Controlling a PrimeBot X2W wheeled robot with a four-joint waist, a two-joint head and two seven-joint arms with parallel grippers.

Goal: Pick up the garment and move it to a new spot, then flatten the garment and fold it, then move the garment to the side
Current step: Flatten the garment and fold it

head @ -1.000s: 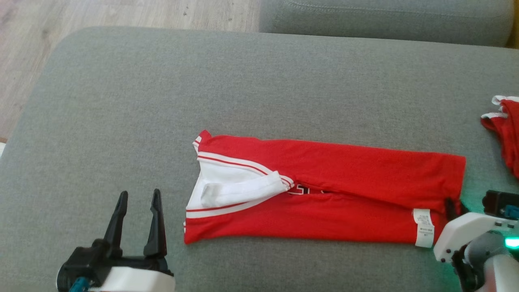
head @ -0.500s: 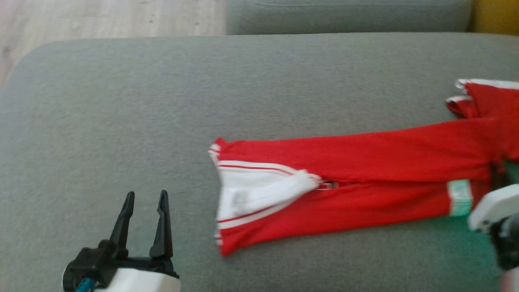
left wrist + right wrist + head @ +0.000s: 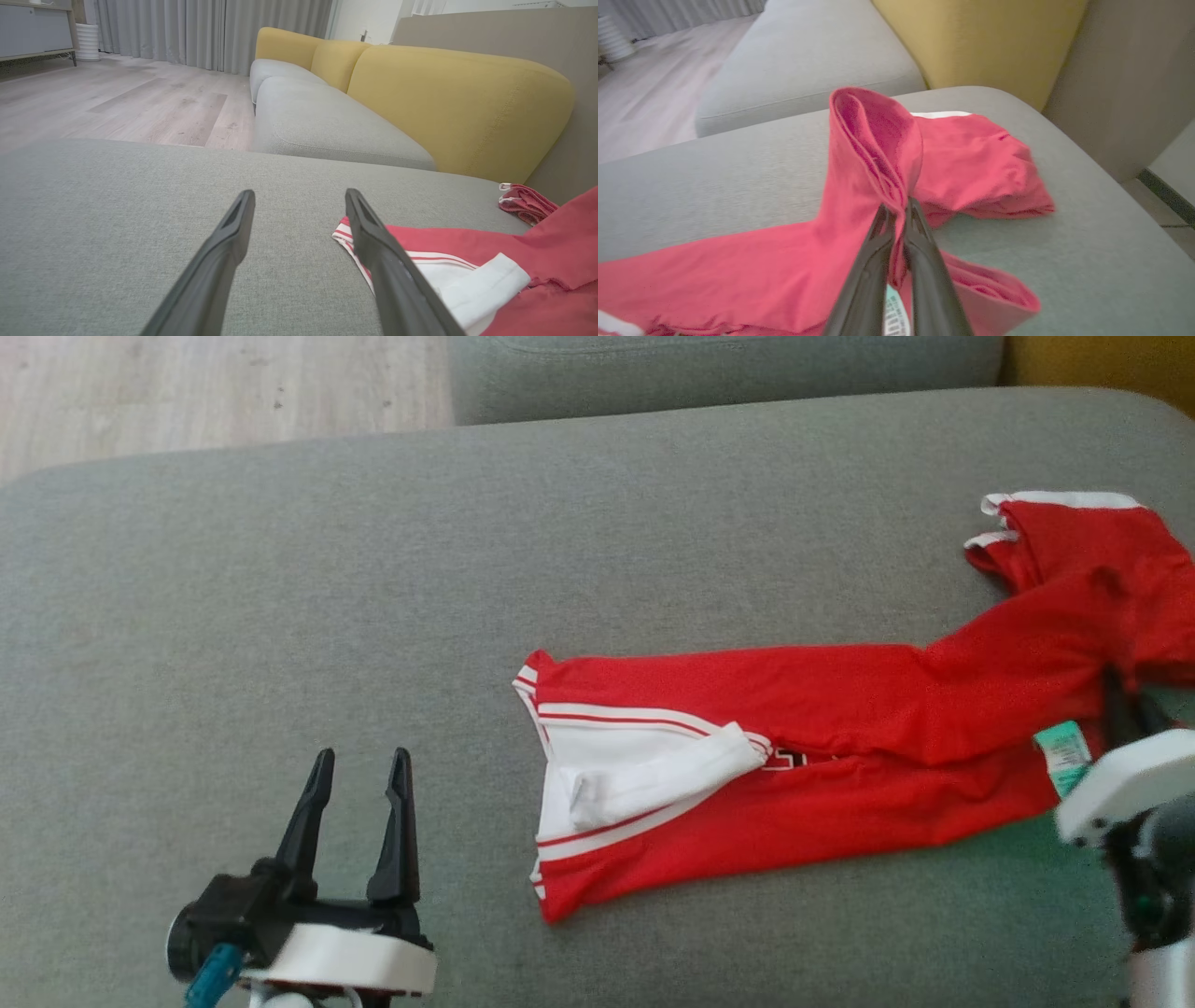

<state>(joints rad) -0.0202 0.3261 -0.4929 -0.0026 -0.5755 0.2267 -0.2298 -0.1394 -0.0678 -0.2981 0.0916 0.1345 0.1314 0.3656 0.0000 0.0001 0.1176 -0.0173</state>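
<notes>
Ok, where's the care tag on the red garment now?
In the head view, the care tag sits at the right end of the red garment, beside the right gripper shut on that end.

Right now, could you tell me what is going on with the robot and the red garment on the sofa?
The robot's right gripper is shut on one end of the folded red garment, near its label, and holds that end raised off the grey cushion. The rest of the garment lies on the cushion. The left gripper is open and empty, apart from the collar end. A second red garment lies crumpled just beyond the held end.
</notes>
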